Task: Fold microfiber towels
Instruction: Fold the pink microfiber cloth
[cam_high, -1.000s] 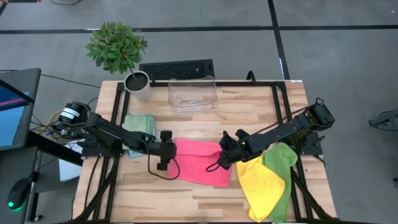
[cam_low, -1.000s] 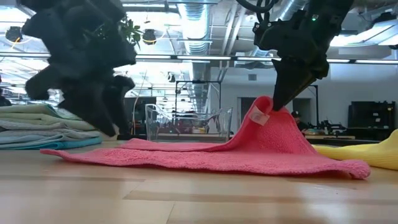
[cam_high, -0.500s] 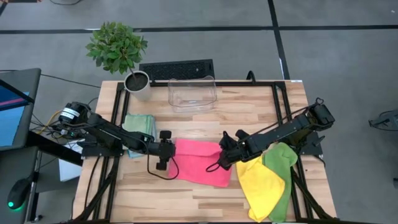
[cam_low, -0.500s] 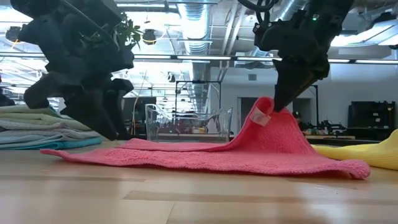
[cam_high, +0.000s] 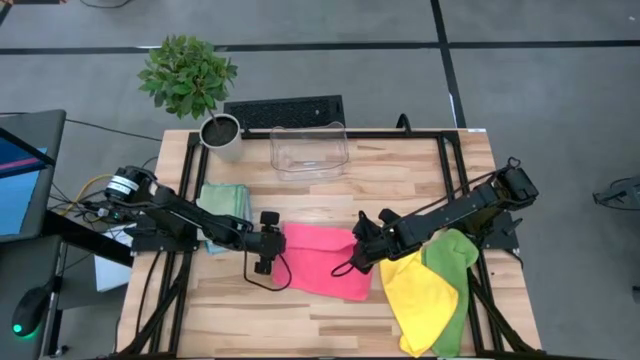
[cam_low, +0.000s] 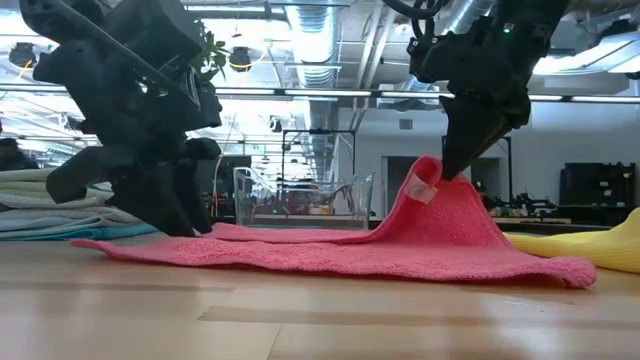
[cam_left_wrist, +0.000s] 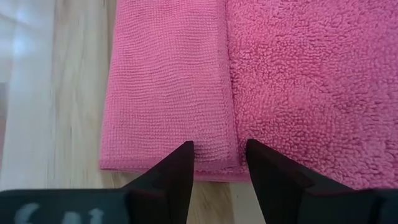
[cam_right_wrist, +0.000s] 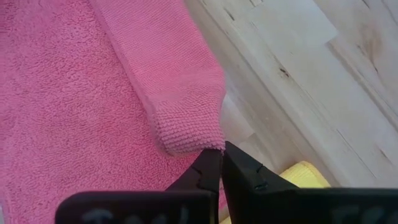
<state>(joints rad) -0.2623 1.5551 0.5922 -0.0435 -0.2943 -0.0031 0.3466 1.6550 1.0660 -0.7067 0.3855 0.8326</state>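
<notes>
The pink towel (cam_high: 322, 260) lies spread in the middle of the wooden bench (cam_high: 400, 190), and both arms are on it. On its right edge, the right gripper (cam_high: 359, 252) is clamped tight on a corner: the low view shows that corner pulled up into a peak (cam_low: 428, 180), white tag (cam_low: 421, 188) showing just under the fingertips, the rest of the cloth draping down to the bench.

Over on the other side, the left gripper (cam_high: 263, 252) sits low at the towel's left edge. Its wrist view shows the two fingers (cam_left_wrist: 177, 171) parted, straddling the hemmed edge of the pink cloth (cam_left_wrist: 186, 87) with a gap between them. Partly open, then, and not pinching the towel.

Off to the right, a yellow towel (cam_high: 418, 290) lies rumpled over a green towel (cam_high: 455, 262) near the bench's corner. On the left, behind the left arm, a stack of folded towels (cam_high: 224, 203) rests flat. At the back stand a clear plastic bin (cam_high: 309, 150) and a potted plant (cam_high: 192, 85).
</notes>
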